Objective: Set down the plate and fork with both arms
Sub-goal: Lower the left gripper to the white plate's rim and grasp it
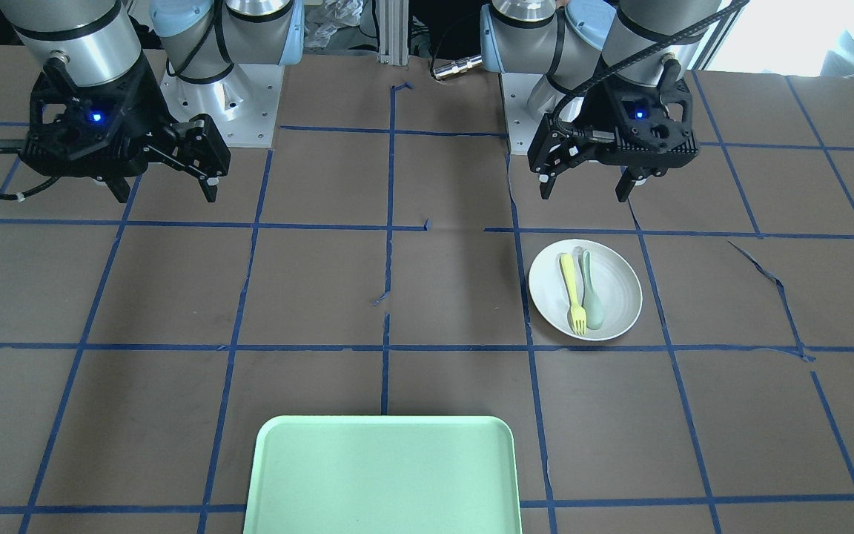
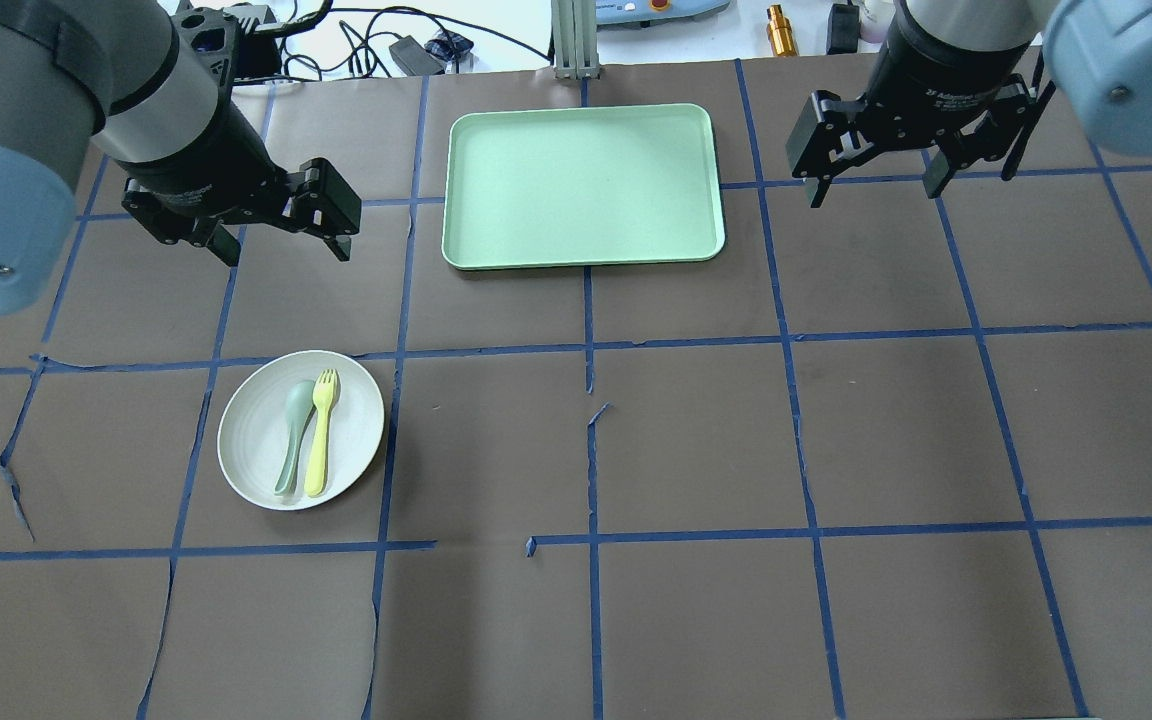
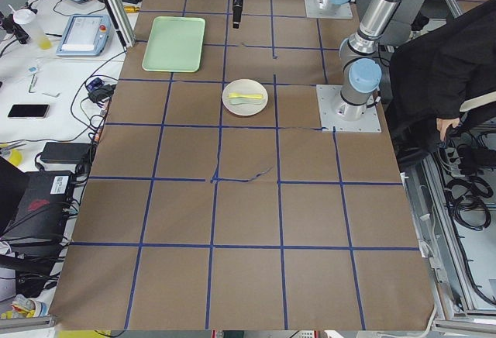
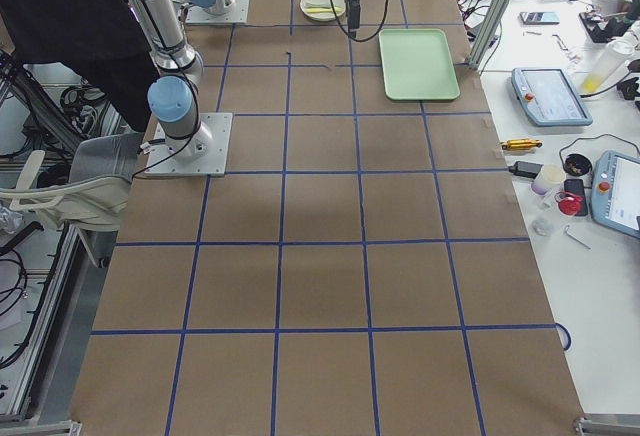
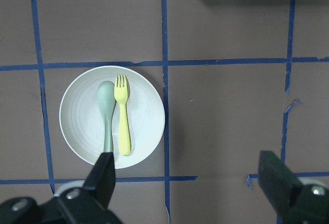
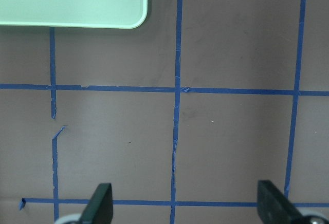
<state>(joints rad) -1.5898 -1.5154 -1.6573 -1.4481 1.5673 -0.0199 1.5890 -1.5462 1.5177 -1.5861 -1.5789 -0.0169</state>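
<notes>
Plate (image 2: 254,445) flat on the robot's left half of the table (image 2: 696,430), inside one taped square, well apart from the mint-green tray (image 2: 581,185) at the far middle. Fork (image 2: 319,432) lying loose on it, tines pointing away from the robot, side by side with a grey-green spoon (image 2: 292,440) and nearly touching it. Left gripper (image 2: 286,250) hanging high above the table on the plate's side, jaws spread wide and holding nothing. Right gripper (image 2: 876,192) likewise wide and empty over the other half, well apart from plate and fork. Nothing picked up yet by the look of it, so begin with the reach. Bring the left gripper straight down over a bare stretch of the plate's rim, away from the cutlery, and pinch the rim only. Keep the plate level through the lift, or risk sliding fork and spoon off. For the fork, probably best to reach across with the right gripper, narrow the jaws first, and close across the handle to avoid catching or nudging the spoon. Take the yellow piece, not the grey-green one. Expect skidding from thin plastic on a smooth surface, so descend slowly and squarely. Treat the tray as the likely destination and set both down gently there.
</notes>
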